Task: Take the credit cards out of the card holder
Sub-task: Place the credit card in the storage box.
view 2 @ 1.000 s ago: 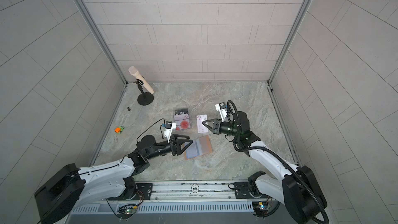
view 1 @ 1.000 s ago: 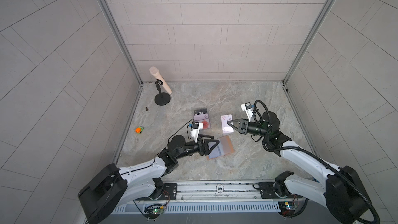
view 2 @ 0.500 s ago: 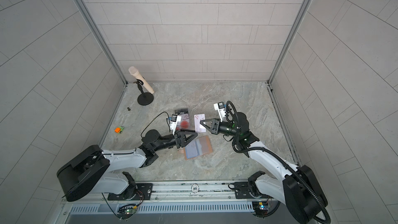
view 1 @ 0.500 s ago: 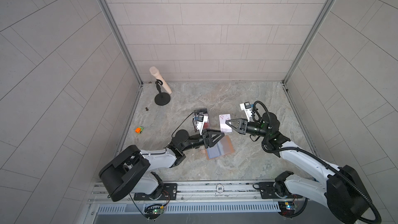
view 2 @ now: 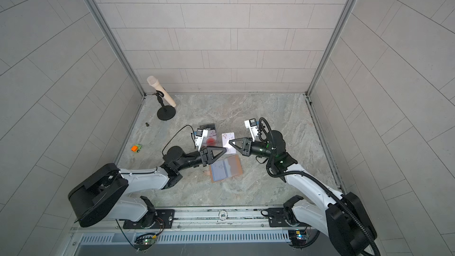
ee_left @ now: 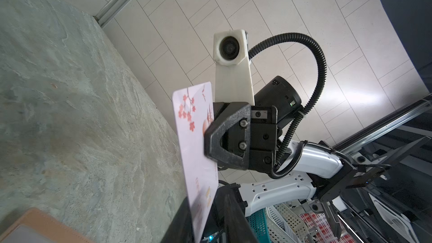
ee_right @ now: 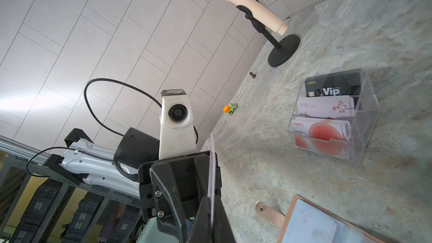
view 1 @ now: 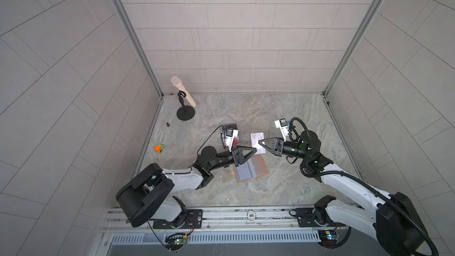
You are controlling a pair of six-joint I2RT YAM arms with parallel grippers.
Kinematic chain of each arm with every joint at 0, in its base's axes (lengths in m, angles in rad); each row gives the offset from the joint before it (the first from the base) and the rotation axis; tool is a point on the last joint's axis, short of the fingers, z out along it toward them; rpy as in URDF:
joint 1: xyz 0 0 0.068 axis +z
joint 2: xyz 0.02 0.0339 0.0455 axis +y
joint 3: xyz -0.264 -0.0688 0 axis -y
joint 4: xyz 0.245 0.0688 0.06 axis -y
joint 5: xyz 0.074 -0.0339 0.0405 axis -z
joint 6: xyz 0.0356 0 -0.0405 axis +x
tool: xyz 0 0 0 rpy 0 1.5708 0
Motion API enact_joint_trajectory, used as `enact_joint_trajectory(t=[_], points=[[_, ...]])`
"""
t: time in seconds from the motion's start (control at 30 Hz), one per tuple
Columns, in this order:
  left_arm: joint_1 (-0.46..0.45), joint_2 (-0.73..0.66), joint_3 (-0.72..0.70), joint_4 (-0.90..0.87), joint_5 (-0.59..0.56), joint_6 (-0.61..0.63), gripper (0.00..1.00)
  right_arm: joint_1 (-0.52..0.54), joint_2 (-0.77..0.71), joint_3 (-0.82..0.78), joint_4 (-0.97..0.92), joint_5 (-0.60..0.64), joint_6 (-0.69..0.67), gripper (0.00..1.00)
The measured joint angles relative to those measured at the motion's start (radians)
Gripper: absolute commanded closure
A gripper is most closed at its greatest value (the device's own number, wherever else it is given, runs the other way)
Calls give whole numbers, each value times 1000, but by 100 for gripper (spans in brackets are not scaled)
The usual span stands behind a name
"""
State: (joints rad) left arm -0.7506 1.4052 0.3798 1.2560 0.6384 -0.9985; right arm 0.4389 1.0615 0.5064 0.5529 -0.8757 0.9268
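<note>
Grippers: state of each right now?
Left gripper: jaws either side of the blossom card; grip cannot be told.
Right gripper: shut on the blossom card.

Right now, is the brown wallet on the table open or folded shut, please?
Open: the wallet lies spread flat, its pale blue inside facing up.

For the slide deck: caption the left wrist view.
Right claw pinches a white blossom card upright over the stone table.

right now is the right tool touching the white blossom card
Touching. The left wrist view shows the right tool clamped onto the white blossom card, with no gap.
</note>
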Motion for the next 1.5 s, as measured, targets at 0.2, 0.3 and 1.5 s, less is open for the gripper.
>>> enact_joint_trajectory(t=[0.2,0.3,1.5], points=[[5,14,11,3,-3,-18,86,1,-3,0,1,0,-2,100],[9,19,13,4,-3,-26,91,3,-3,0,-2,0,-3,100],[332,48,793,-1857,-67,1189,99,18,194,340,-1044,417,-554,37]])
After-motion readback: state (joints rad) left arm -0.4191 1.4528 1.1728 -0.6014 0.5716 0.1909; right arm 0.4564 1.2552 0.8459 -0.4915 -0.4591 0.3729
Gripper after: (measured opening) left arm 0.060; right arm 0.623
